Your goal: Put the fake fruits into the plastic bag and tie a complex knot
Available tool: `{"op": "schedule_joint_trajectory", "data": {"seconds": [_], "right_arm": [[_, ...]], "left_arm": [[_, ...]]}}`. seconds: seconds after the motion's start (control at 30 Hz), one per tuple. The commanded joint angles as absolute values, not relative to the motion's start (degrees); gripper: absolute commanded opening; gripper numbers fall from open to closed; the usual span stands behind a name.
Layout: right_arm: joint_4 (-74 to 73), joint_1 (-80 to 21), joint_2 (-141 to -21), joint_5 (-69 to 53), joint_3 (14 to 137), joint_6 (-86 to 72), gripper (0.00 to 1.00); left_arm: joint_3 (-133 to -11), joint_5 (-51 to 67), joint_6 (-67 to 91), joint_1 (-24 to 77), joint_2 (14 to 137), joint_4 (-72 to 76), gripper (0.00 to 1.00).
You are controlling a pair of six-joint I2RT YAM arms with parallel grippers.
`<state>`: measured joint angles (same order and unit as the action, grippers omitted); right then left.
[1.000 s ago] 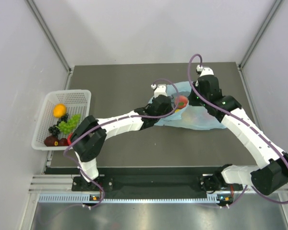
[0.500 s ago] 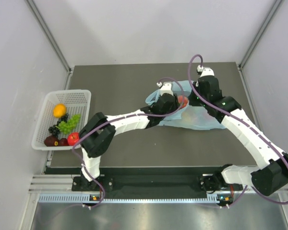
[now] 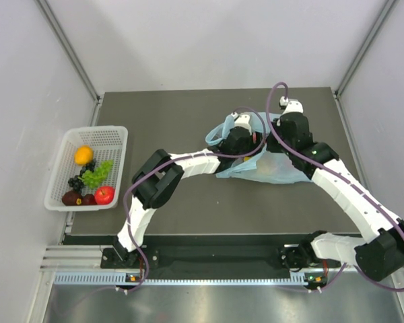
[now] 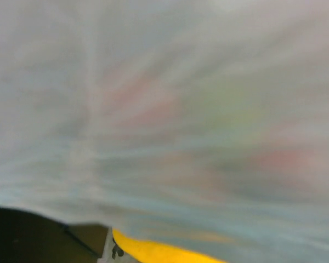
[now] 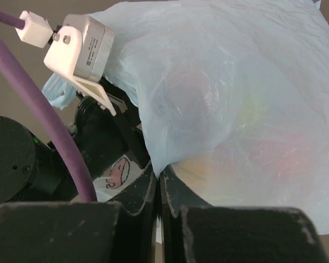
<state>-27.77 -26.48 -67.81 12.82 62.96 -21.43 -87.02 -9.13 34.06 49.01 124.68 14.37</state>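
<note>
Plastic bag (image 3: 273,168) lies right of centre on the bench (image 3: 168,114). Right jaws are pinched tight on its rim, probably to hold the mouth up for loading. Left jaws reach into that mouth; film partly hides them and their wrist view is blurred; they look open, but how wide cannot be told. More fake fruits (image 3: 94,178) sit in the basket (image 3: 114,134), far left.

Soft, even light from overhead fills the top view, which is sharp throughout; the arms (image 3: 195,161) throw only faint shadows on the dark table (image 3: 161,121). The left wrist view is almost wholly smeared, seemingly the plastic bag (image 4: 164,109) pressed close. The right wrist view is bright and crisp, with mild sheen on the film.
</note>
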Motion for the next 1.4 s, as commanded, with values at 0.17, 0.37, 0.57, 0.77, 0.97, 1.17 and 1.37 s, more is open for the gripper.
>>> {"op": "schedule_joint_trajectory", "data": {"seconds": [0.17,0.37,0.57,0.77,0.97,1.17,1.37], "right_arm": [[-23.64,-24.96,-65.57,13.89,62.67,-22.41,0.0],[-23.73,-24.7,-65.48,13.54,62.58,-22.5,0.0],[-23.64,-24.52,-65.83,12.83,62.75,-22.68,0.0],[-23.73,-24.43,-66.01,11.96,63.28,-22.68,0.0],[-24.0,-24.43,-66.44,11.16,63.63,-22.24,0.0],[-23.82,-24.35,-66.53,10.37,63.63,-22.06,0.0],[-23.2,-24.34,-66.8,8.97,63.72,-22.15,0.0]], "left_arm": [[-84.21,-6.68,29.88,49.22,118.57,17.4,0.85],[-79.72,-6.15,27.25,49.13,111.98,14.24,0.96],[-76.12,-7.47,24.7,49.13,104.78,8.18,0.98],[-72.78,-7.73,22.07,49.22,98.71,0.45,0.95],[-69.26,-3.88,16.79,47.47,88.79,-8.34,0.96],[-64.69,4.11,9.24,40.53,80.87,-10.89,0.94],[-65.92,10.54,-4.73,33.84,83.57,-15.38,0.91]]}}
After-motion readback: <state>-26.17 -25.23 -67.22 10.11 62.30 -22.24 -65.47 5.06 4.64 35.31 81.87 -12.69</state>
